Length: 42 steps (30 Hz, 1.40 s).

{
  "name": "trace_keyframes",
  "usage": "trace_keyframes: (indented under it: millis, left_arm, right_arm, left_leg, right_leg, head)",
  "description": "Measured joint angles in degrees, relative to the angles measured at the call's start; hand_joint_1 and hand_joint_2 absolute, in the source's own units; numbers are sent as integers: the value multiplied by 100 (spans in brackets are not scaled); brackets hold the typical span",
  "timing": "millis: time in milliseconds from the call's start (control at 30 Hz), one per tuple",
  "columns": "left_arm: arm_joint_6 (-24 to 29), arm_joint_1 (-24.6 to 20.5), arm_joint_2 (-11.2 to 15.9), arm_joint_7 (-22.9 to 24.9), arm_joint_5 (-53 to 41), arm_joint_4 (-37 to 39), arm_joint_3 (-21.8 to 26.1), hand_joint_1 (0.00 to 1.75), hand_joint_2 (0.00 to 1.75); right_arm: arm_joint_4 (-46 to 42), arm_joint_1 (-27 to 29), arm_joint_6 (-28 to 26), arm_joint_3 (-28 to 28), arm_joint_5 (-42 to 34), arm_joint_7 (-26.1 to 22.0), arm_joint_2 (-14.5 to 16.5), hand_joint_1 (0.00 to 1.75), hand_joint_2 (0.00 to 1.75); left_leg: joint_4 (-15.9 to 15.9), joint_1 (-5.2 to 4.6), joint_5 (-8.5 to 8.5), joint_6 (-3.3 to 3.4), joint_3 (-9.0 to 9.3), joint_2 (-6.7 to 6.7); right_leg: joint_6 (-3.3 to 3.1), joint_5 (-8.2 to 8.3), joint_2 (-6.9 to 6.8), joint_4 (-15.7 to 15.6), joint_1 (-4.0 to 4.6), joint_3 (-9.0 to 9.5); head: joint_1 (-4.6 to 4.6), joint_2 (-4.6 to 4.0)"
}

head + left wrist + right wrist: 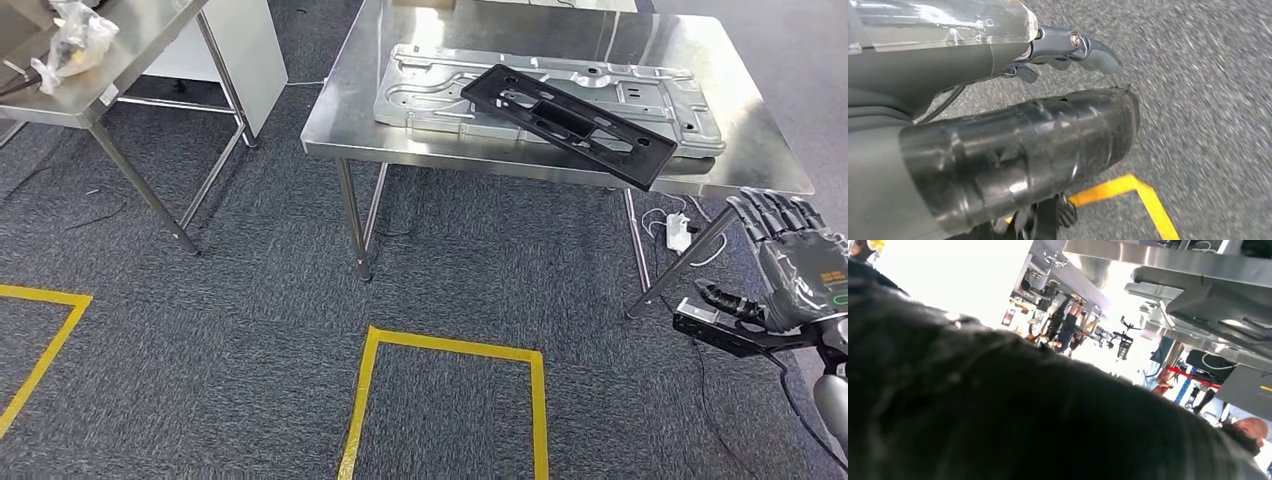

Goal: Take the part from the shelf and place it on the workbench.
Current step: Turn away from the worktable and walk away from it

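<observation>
The grey carpeted floor (pixel 250 300) takes up most of the head view, marked with yellow tape outlines (pixel 445 345), one just below the middle and another at the left edge. On it stands the steel workbench (pixel 340 125), its top shining and its legs planted on the carpet. A second steel table (pixel 130 50) stands well apart to the left, with a clear plastic bag (pixel 75 40) lying on its top. On the workbench lies a large silver metal plate (pixel 440 95), flat, stamped with channels and holes. The part (pixel 565 120), a long black frame with cut-out openings, rests across that plate at a slant, its near end reaching out over the front edge of the workbench. The right hand (pixel 790 265) hangs low at the right edge of the head view, beside the workbench and clear of the part, its fingers (pixel 765 215) spread and extended with nothing in them. The left hand (pixel 998 155) shows in the left wrist view above the carpet and a corner of yellow tape, its thick dark thumb in front; the fingers beyond look curled inward, but I cannot tell whether they are clenched or released. A white power strip (pixel 679 233) lies on the floor under the right end of the workbench.
</observation>
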Motion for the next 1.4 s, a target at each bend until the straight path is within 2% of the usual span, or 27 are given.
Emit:
trace_keyframes:
  millis: [33, 67, 100, 167, 200, 233, 267, 300, 333, 367, 400, 433, 467, 500, 533, 567, 600, 633, 733, 767, 833, 933, 1133, 1400]
  left_arm:
    - [2, -6, 1, -1, 2, 0, 0, 0, 0]
    - [6, -11, 1, -1, 4, 0, 0, 0, 0]
    - [14, -19, 1, -2, 5, 0, 0, 0, 0]
    - [57, -26, 0, 7, 16, 0, 1, 0, 0]
    - [87, -28, -2, 21, 24, 0, 1, 0, 44]
    - [114, -26, -3, 39, 34, 0, 2, 0, 87]
    - [134, -19, -3, 57, 44, 0, 2, 0, 131]
    - [148, -16, -4, 67, 49, 0, 2, 0, 175]
    - [160, -11, -3, 70, 53, 0, 2, 0, 175]
    - [172, -8, -3, 70, 55, 0, 3, 0, 175]
    - [184, -7, -4, 70, 55, 0, 3, 0, 175]
    - [190, -7, -4, 70, 55, 0, 4, 0, 175]
    - [197, -6, -4, 71, 54, 0, 4, 0, 175]
    - [203, -6, -5, 74, 54, 0, 4, 0, 175]
    - [209, -6, -10, 77, 54, 0, 4, 0, 175]
    - [214, -6, -16, 81, 54, 0, 4, 0, 175]
    - [216, -8, -21, 84, 55, 0, 4, 0, 175]
    - [219, -10, -25, 86, 55, 0, 4, 0, 175]
    - [233, -7, -21, 107, 55, 0, 4, 0, 175]
    - [237, -3, -22, 117, 55, 0, 4, 0, 175]
    - [240, 0, -25, 132, 55, 0, 4, 0, 175]
    - [241, 6, -25, 168, 56, 0, 4, 0, 175]
    - [221, 33, -17, 477, 132, 0, -69, 0, 175]
    - [79, 183, 43, 695, 597, -35, -822, 0, 175]
  right_arm:
    - [0, -15, -5, 3, 24, 1, 1, 0, 0]
    - [0, -29, -14, 9, 44, 1, 1, 0, 0]
    - [0, -45, -24, 18, 62, 2, 3, 0, 0]
    - [1, -70, -46, 39, 83, 6, 7, 0, 0]
    - [4, -80, -61, 51, 94, 8, 11, 0, 44]
    - [8, -84, -79, 62, 103, 8, 16, 0, 87]
    - [13, -84, -99, 73, 110, 8, 23, 0, 131]
    - [18, -83, -116, 82, 115, 7, 34, 0, 175]
    - [23, -81, -128, 88, 116, 6, 49, 0, 175]
    - [27, -79, -134, 92, 116, 5, 68, 0, 175]
    - [31, -76, -136, 93, 116, 4, 90, 0, 175]
    - [33, -76, -137, 93, 116, 2, 110, 0, 175]
    - [33, -76, -138, 93, 115, 1, 124, 0, 175]
    - [33, -78, -140, 93, 114, -2, 131, 0, 175]
    - [32, -85, -145, 92, 112, -4, 132, 0, 175]
    - [32, -91, -151, 91, 109, -7, 131, 0, 175]
    - [31, -95, -157, 89, 106, -11, 131, 0, 175]
    - [31, -99, -163, 87, 102, -15, 132, 0, 175]
    - [32, -88, -170, 86, 92, -32, 139, 0, 175]
    - [33, -84, -171, 87, 90, -40, 140, 0, 175]
    - [33, -82, -172, 87, 87, -54, 146, 0, 175]
    - [33, -81, -169, 87, 86, -63, 165, 0, 175]
    - [240, -193, -158, 160, -1, -7, 244, 0, 175]
    - [1109, -280, -233, 589, -688, 183, 649, 0, 175]
  left_leg:
    - [-439, -8, -5, 16, 319, -3]
    - [-807, -18, -72, 36, 563, -8]
    - [-1050, -31, -153, 66, 697, -14]
    - [-1198, -46, -161, 174, 695, -18]
    - [-1221, -42, -112, 242, 651, -10]
    - [-1247, -38, -58, 308, 606, 1]
    - [-1265, -32, 8, 356, 551, 16]
    - [-1266, -36, 67, 382, 486, 33]
    - [-1262, -44, 123, 397, 415, 43]
    - [-1255, -52, 176, 400, 348, 51]
    - [-1243, -60, 226, 397, 281, 53]
    - [-1227, -66, 269, 390, 220, 53]
    - [-1207, -69, 303, 380, 168, 52]
    - [-1180, -71, 329, 366, 122, 51]
    - [-1146, -79, 345, 348, 80, 50]
    - [-1115, -85, 362, 322, 49, 50]
    - [-1090, -90, 380, 293, 27, 52]
    - [-1069, -103, 374, 286, 6, 54]
    - [-1058, -109, 365, 368, -18, 59]
    - [-1064, -99, 391, 357, -20, 59]
    - [-1072, -83, 440, 273, -22, 56]
    - [-1074, -74, 481, 233, -39, 49]
    - [-1076, -61, 491, 214, -52, 48]
    - [-1072, -62, 488, 209, -71, 38]
  right_leg:
    - [27, 40, -1, 44, -1, -71]
    - [59, 82, -5, 74, 2, -118]
    - [94, 129, -12, 84, 6, -144]
    - [179, 217, -24, 53, 1, -170]
    - [214, 190, -17, 66, -8, -193]
    - [240, 58, -6, 153, -18, -239]
    - [259, -171, 7, 352, -26, -314]
    - [273, -469, 19, 664, -30, -412]
    - [288, -733, 22, 1038, -32, -512]
    - [302, -885, 23, 1382, -33, -580]
    - [308, -899, 24, 1597, -33, -580]
    - [304, -799, 24, 1619, -33, -483]
    - [290, -650, 24, 1423, -32, -276]
    - [264, -527, 24, 1047, -25, 29]
    - [230, -487, 23, 600, -6, 350]
    - [196, -499, 18, 229, 13, 598]
    - [166, -539, 15, -24, 34, 746]
    - [150, -572, 12, -137, 44, 788]
    - [128, -559, 14, -163, 48, 764]
    - [117, -554, 15, -154, 57, 759]
    - [90, -539, 14, -135, 71, 737]
    - [68, -524, 8, -107, 78, 700]
    - [59, -527, 6, -86, 90, 682]
    - [60, -527, -1, -84, 92, 671]
  head:
    - [0, 0]
    - [1, 1]
    - [2, 1]
    - [5, 0]
    - [6, -1]
    - [6, -1]
    - [7, -1]
    - [7, -1]
    - [6, -1]
    - [6, -1]
    - [5, -1]
    - [5, -1]
    - [4, -1]
    - [5, -1]
    - [5, -1]
    - [5, 0]
    - [5, 0]
    - [4, 0]
    - [4, -1]
    - [3, -1]
    - [4, -1]
    - [3, -1]
    - [4, -1]
    - [4, -1]
